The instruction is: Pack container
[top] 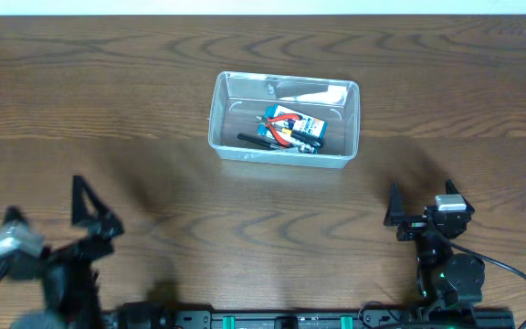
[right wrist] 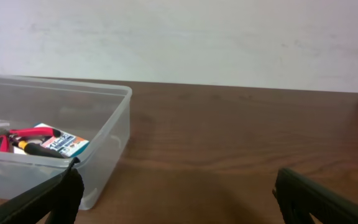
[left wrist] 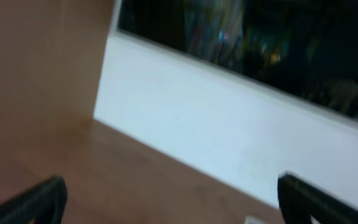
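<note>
The clear plastic container [top: 215, 123] stands on the wooden table at centre back. Inside it lie a small blue-and-white box [top: 304, 125], red-handled pliers [top: 279, 127] and a black-handled tool [top: 257, 141]. My left gripper [top: 94, 215] is open and empty at the front left, far from the container. My right gripper [top: 421, 206] is open and empty at the front right. In the right wrist view the container [right wrist: 107, 140] sits ahead to the left of my open fingers [right wrist: 179, 199], with the box [right wrist: 64, 144] and pliers [right wrist: 30, 132] showing through. The blurred left wrist view shows my open fingers [left wrist: 169, 205] over bare table.
The wooden table [top: 135, 110] runs to a white wall at the back [right wrist: 197, 37]. The left wrist view shows a white wall [left wrist: 216, 124] below a dark window. A black cable [top: 519, 274] trails by the right arm's base.
</note>
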{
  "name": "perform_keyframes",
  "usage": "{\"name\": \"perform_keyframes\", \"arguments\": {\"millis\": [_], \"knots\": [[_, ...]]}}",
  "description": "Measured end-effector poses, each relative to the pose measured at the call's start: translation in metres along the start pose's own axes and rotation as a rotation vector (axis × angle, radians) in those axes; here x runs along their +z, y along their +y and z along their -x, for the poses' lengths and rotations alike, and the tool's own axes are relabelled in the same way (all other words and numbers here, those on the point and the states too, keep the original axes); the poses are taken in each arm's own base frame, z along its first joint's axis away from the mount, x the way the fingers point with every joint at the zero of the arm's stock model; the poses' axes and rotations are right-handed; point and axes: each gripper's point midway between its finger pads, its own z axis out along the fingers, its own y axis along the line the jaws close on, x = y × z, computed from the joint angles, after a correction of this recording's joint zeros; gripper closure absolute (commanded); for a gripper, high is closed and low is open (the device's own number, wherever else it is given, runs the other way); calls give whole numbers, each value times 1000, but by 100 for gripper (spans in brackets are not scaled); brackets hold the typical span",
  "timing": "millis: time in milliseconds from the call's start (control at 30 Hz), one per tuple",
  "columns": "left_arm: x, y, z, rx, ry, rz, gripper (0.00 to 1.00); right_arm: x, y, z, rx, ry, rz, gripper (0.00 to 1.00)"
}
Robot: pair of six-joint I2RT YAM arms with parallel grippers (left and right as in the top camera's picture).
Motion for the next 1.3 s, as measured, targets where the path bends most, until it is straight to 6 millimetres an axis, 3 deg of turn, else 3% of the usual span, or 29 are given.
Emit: {"name": "perform_keyframes", "arguments": {"millis": [167,333,433,700,1300], "knots": [[39,15,-72,-66,56,21,2,0,0,0,0,0,0,1],[52,28,-120,-130,104,42,2,0,0,0,0,0,0,1],[50,32,-132,-157,109,46,2,0,0,0,0,0,0,1],[42,34,-136,-192,59,14,2,0,0,0,0,0,0,1],[46,32,-196,-182,169,-25,2,0,0,0,0,0,0,1]]}}
